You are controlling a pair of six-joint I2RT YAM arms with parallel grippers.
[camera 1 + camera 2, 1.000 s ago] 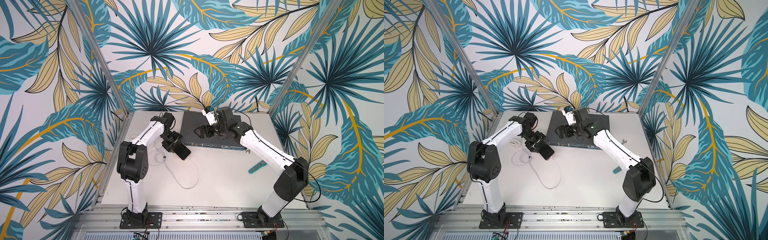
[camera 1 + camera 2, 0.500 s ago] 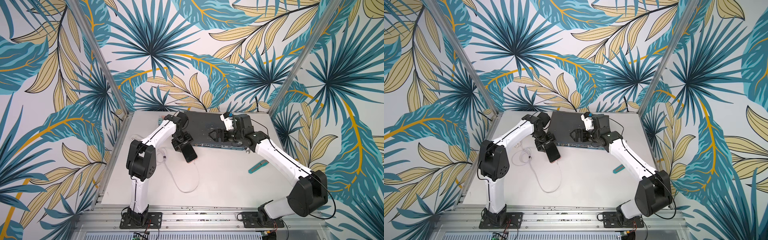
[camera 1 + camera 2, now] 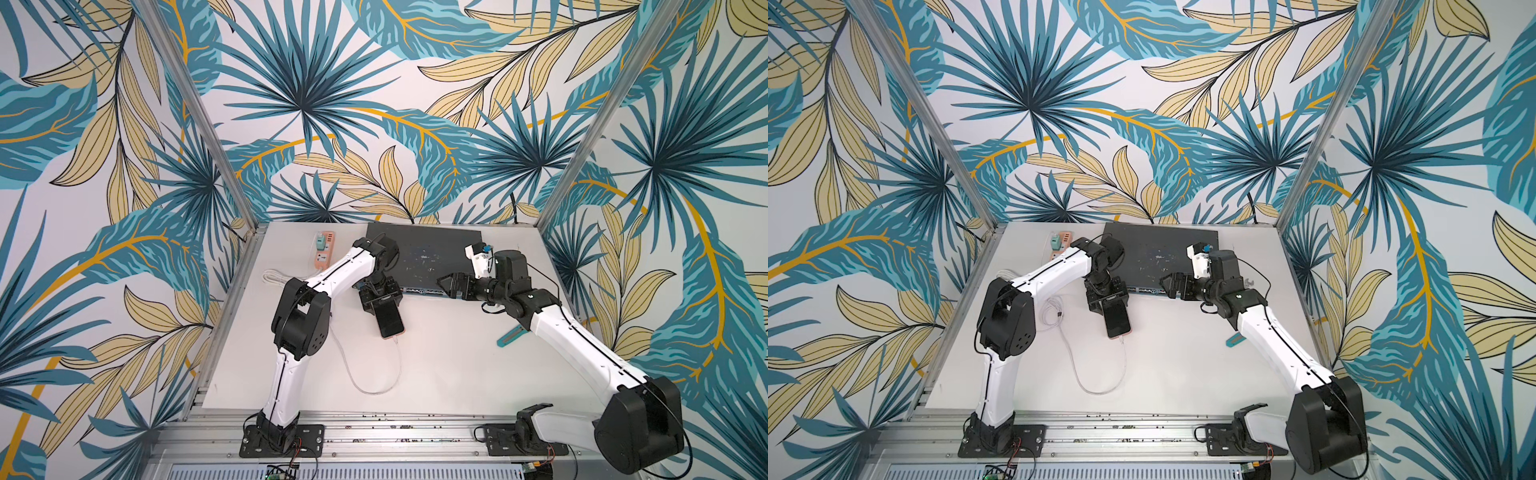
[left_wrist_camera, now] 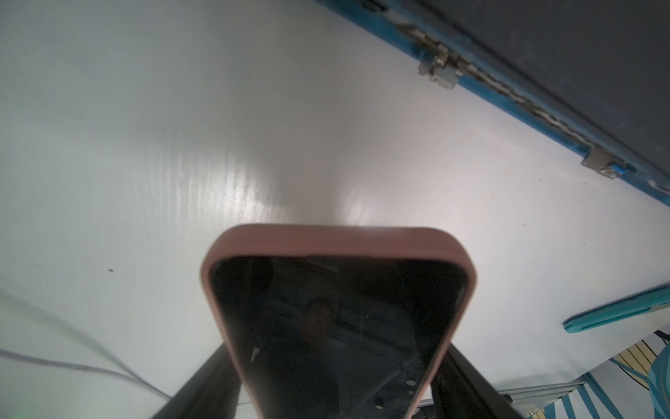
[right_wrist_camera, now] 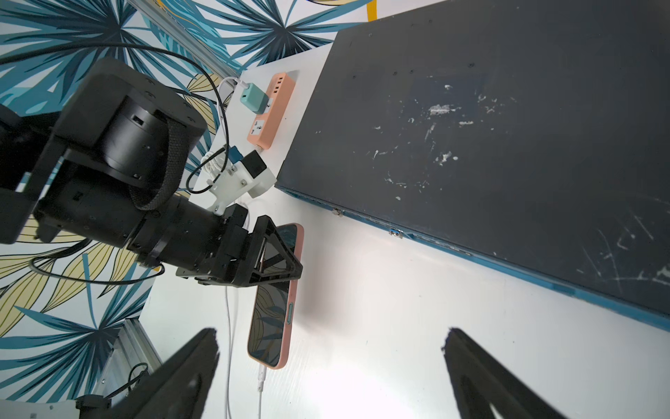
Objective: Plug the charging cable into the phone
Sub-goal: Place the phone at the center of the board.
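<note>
Right wrist view shows the left claw clenched across the long edges of the phone, grasping it near its upper end. In the left wrist view, dark fingers flank the pinkish case on both sides. In both top views the phone sits near the centre of the bench, screen up, long axis running 12 to 6 o'clock. The charging cable meets the phone at its 6 o'clock end, but whether the connector is fully seated cannot be told. From there the cable loops toward 6 o'clock and back up toward 9 o'clock. The right claw is released, jaws spread wide and empty, over the front edge of the network switch at 12 o'clock. An orange power strip lies at 11 o'clock and a teal tool at 3 o'clock.
</note>
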